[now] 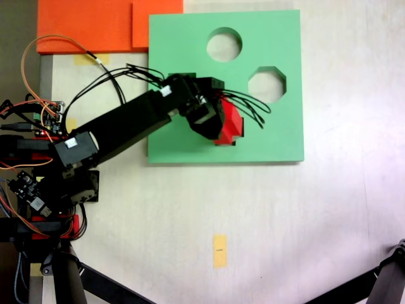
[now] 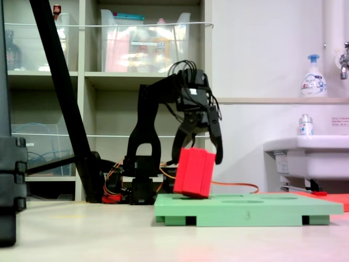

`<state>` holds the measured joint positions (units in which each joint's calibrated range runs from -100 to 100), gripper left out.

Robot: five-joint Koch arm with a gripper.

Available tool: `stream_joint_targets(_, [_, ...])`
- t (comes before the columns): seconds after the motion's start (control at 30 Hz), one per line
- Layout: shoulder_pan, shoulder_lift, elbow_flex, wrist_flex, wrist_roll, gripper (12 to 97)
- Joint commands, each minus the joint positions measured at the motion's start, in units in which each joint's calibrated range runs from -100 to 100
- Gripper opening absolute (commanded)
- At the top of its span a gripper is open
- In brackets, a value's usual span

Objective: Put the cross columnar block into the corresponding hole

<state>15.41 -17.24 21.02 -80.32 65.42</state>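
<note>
The block (image 2: 194, 172) is judged light, soft foam: easily lifted, slightly yielding, grippy rather than slippery, and hard to damage. It is best taken near its top, across two opposite arms of the cross, so the lower end stays free to enter the hole. It is seen tilted, its lower end at or just above the board (image 2: 248, 210), at about 6 o'clock of the board's middle in the top-down fixed view. The hole itself is hidden there by block and arm. The hand (image 2: 202, 154) is parted widely, its tips straddling the block's upper end; whether they press it cannot be told.
</note>
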Motion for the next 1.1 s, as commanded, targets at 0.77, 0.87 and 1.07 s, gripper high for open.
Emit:
stream_joint_targets(0.77, [0.9,3.5,5.3,-1.8,0.2,42.9])
stream_joint_targets(0.87, [0.9,1.6,5.3,-4.0,0.2,42.9])
stream_joint_targets(1.07, [0.7,-0.1,5.3,-6.1,0.2,42.9])
